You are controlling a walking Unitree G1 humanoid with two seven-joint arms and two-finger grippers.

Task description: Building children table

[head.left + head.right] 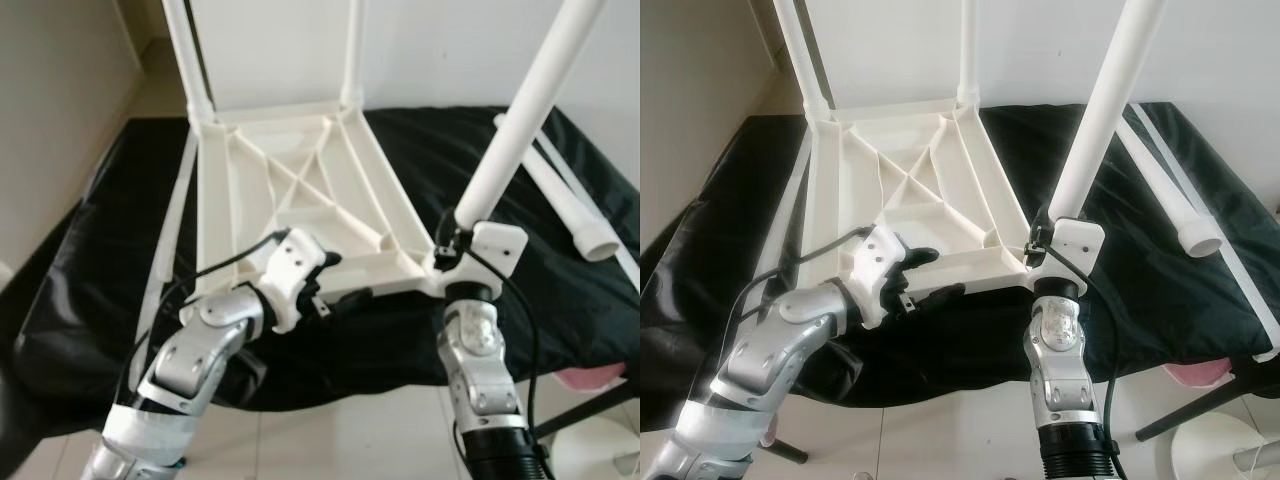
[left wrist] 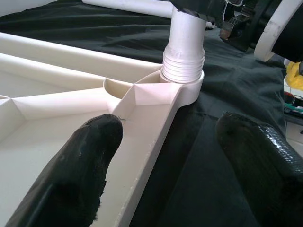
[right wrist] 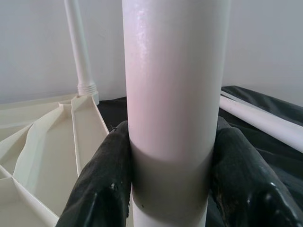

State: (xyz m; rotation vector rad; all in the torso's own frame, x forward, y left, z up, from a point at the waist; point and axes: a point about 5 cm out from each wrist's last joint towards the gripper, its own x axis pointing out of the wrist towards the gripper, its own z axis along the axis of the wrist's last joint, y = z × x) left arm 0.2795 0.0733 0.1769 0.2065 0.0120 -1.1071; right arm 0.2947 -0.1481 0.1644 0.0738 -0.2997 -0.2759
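Standing nearest the camera, the two silver arms reach up from the lower frame edge to the near edge of an upturned white plastic tabletop. The right gripper is clamped on a white leg tube just above the near right corner socket; both black fingers press against the tube's sides. The tube rises from that socket at a lean, and its top is cut off by the frame. The left wrist view shows its ribbed collar seated in the socket ring, a detail too small to read in the head views. The left gripper is spread, its fingers apart and gripping nothing: one fingertip sits over the ribbed inner tray of the tabletop, the other over black cloth, with the near rim between them.

The tabletop lies underside up on a black cloth covering a raised surface, with diagonal stiffening ribs crossing its middle. The shallow cells between the ribs hold nothing.

Further back, two more legs stand upright in the far corner sockets: far left leg and far right leg, both cut off at the top. A loose leg tube lies on the cloth to the right, open end toward the camera. A white slat runs along the tabletop's left side; what it is cannot be determined. A pink object shows below the cloth edge at lower right, mostly hidden. A pale wall stands behind.
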